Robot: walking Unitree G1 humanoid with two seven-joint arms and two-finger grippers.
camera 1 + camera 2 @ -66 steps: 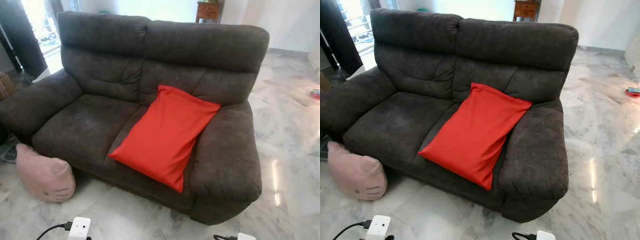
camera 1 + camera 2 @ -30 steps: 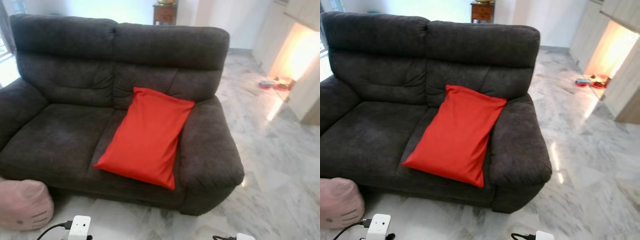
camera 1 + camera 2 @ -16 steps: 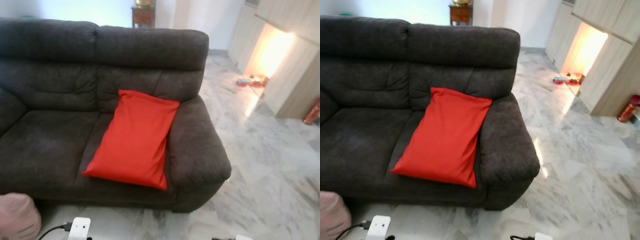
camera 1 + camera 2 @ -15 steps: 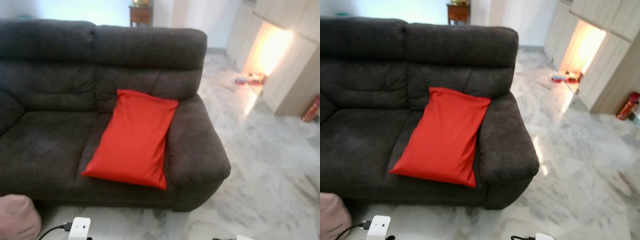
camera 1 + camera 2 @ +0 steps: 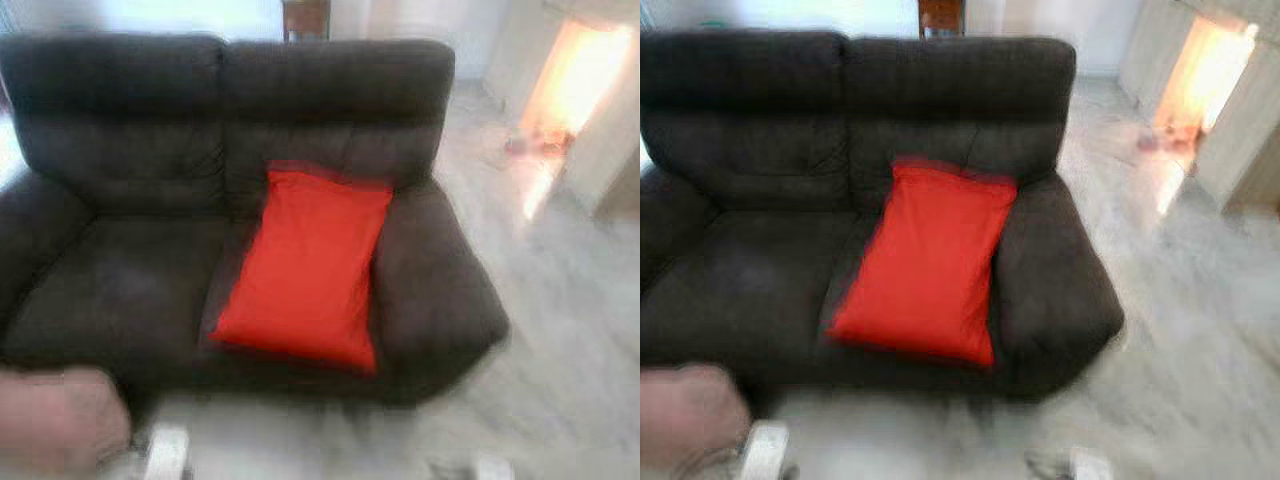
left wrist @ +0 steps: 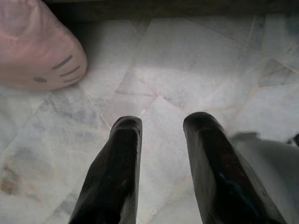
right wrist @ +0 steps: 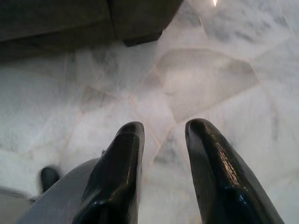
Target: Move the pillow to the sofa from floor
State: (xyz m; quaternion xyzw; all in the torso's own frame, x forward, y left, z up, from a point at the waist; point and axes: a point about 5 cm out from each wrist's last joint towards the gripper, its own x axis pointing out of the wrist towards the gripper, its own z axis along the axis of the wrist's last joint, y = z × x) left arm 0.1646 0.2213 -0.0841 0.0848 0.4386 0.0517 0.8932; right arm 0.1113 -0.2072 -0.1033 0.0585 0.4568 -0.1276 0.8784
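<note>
the left gripper (image 6: pixel 161 123) is held low over the marble floor (image 6: pixel 187 60), its two black fingers parted by a clear gap with nothing between them. the right gripper (image 7: pixel 163 128) is likewise held just above the floor, fingers apart and empty, with the sofa's front corner seen beyond it.

a change of view is what has happened most recently: across the last two seconds the head camera was swung to the robot's right, so that the lit doorway (image 5: pixel 580 70) came into the picture, and it has now been swung back toward the left. the current head pictures are smeared by that motion. the furniture itself has not been moved.

a red pillow (image 5: pixel 305 265) is seen lying on the dark sofa (image 5: pixel 130 170), propped against the back cushion and touching the inside of the sofa's arm on the robot's right. it has kept the same place throughout. a pink pillow (image 6: pixel 35 46) with a stitched face is seen on the floor beside the sofa's front at the robot's left, close to the left gripper but not touched by it.

it is judged that, if the pink pillow is the one meant, the task is not yet done, and the swing back to the left would suit a turn toward it. a reach down and forward by the left arm would then be called for.
</note>
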